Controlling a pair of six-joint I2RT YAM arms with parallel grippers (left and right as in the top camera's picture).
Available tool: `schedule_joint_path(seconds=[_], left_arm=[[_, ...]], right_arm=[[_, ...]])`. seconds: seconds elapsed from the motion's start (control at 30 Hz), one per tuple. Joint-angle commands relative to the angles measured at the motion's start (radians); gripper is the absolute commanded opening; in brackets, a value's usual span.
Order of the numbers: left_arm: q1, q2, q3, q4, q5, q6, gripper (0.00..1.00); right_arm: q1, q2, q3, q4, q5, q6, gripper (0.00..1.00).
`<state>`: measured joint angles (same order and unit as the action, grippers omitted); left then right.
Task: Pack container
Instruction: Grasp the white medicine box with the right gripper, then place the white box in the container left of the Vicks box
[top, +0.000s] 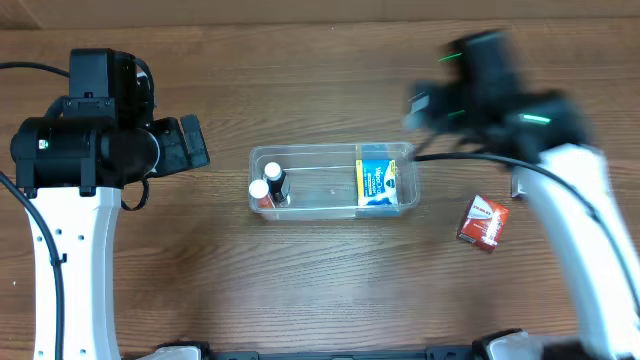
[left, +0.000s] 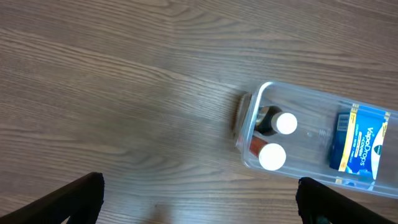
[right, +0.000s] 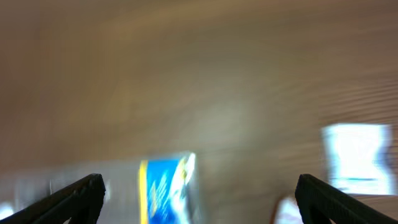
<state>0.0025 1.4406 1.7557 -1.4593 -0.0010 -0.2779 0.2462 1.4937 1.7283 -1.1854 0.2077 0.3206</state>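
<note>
Well — blue "VapoDrops" box (left: 359, 140) inside the container (top: 320, 190).

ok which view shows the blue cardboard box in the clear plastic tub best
Left wrist: the blue cardboard box is large and sharp, its label readable, inside the clear plastic tub. Overhead shows the box whole but small. Right wrist shows only a motion-blurred blue shape.

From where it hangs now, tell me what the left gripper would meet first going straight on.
Probably the bare wooden table: the left gripper, open, aims beside the clear container, not into it. Depth is unclear.
</note>
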Motion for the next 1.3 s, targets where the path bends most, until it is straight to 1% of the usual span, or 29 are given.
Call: schedule_joint_path(seconds=[0.0, 0.07, 0.1, 0.13, 0.17, 0.2, 0.33, 0.37, 0.53, 0.77, 0.87, 0.97, 1.13, 1.17, 1.27], left_arm=[[0.004, 0.000, 0.013, -0.007, -0.010, 0.039, 1.00], [0.004, 0.000, 0.013, -0.009, -0.010, 0.039, 1.00], [0.004, 0.000, 0.013, -0.009, -0.010, 0.039, 1.00], [0.004, 0.000, 0.013, -0.009, -0.009, 0.038, 1.00], [0.004, 0.000, 0.013, -0.010, -0.009, 0.038, 1.00], [0.004, 0.000, 0.013, -0.010, -0.009, 0.039, 1.00], [0.004, 0.000, 0.013, -0.010, -0.010, 0.039, 1.00], [0.004, 0.000, 0.013, -0.010, -0.010, 0.039, 1.00], [0.004, 0.000, 0.013, -0.007, -0.011, 0.039, 1.00], [0.004, 0.000, 0.013, -0.006, -0.010, 0.039, 1.00], [0.004, 0.000, 0.013, -0.006, -0.010, 0.039, 1.00], [0.004, 0.000, 0.013, -0.007, -0.010, 0.039, 1.00], [0.004, 0.000, 0.013, -0.006, -0.010, 0.039, 1.00], [0.004, 0.000, 0.013, -0.006, -0.010, 0.039, 1.00], [0.004, 0.000, 0.013, -0.006, -0.010, 0.039, 1.00]], right_arm=[[-0.284, -0.008, 0.007, -0.006, 0.060, -0.094, 1.00], [-0.445, 0.052, -0.013, -0.002, 0.009, -0.119, 1.00], [-0.516, 0.102, -0.013, 0.002, -0.078, -0.200, 1.00], [-0.557, 0.148, -0.013, 0.008, -0.140, -0.257, 1.00], [-0.575, 0.175, -0.013, 0.011, -0.156, -0.279, 1.00], [-0.601, 0.232, -0.013, 0.018, -0.158, -0.337, 1.00], [-0.615, 0.373, -0.013, 0.037, -0.159, -0.479, 1.00], [-0.615, 0.431, -0.013, 0.039, -0.158, -0.487, 1.00], [-0.615, 0.569, -0.050, 0.040, -0.162, -0.517, 1.00], [-0.615, 0.585, -0.230, 0.135, -0.210, -0.538, 1.00], [-0.615, 0.585, -0.264, 0.158, -0.210, -0.537, 0.99], [-0.615, 0.585, -0.264, 0.169, -0.211, -0.530, 0.90], [-0.615, 0.583, -0.257, 0.174, -0.211, -0.530, 0.80], [-0.613, 0.582, -0.243, 0.166, -0.210, -0.525, 0.77], [-0.587, 0.543, -0.157, 0.122, -0.224, -0.496, 0.75]])
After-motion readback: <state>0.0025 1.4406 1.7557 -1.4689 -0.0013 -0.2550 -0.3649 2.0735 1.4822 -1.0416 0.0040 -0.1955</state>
